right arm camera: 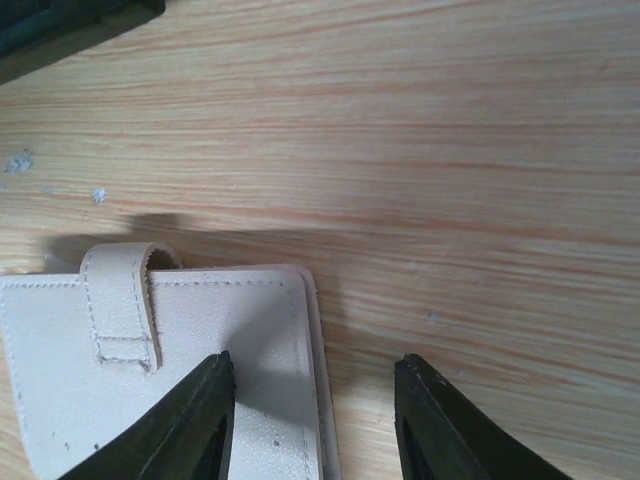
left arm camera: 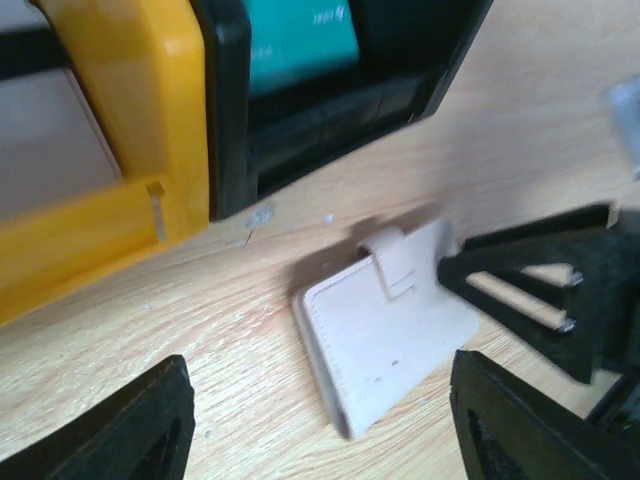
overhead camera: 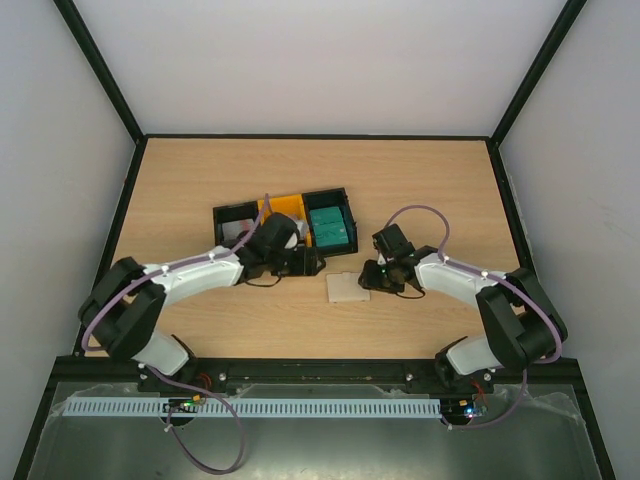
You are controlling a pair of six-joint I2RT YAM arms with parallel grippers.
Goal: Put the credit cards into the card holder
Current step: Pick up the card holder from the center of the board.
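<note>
The beige card holder (overhead camera: 347, 287) lies closed and flat on the table, its snap tab (left arm camera: 394, 264) fastened. It also shows in the left wrist view (left arm camera: 385, 325) and the right wrist view (right arm camera: 150, 380). My right gripper (right arm camera: 315, 420) is open and low, its jaws straddling the holder's right edge. In the top view the right gripper (overhead camera: 373, 277) sits just right of the holder. My left gripper (left arm camera: 320, 395) is open and empty above the table off the holder's far-left side, left of it in the top view (overhead camera: 305, 264). A teal card (overhead camera: 330, 228) lies in the right black tray (left arm camera: 330, 110).
The joined black-yellow-black trays (overhead camera: 228, 213) stand behind the holder, with the yellow one (left arm camera: 120, 120) in the middle. A pale grey surface (left arm camera: 45, 150) shows inside the yellow tray; I cannot tell what it is. The right gripper's black fingers (left arm camera: 545, 295) reach the holder's right side.
</note>
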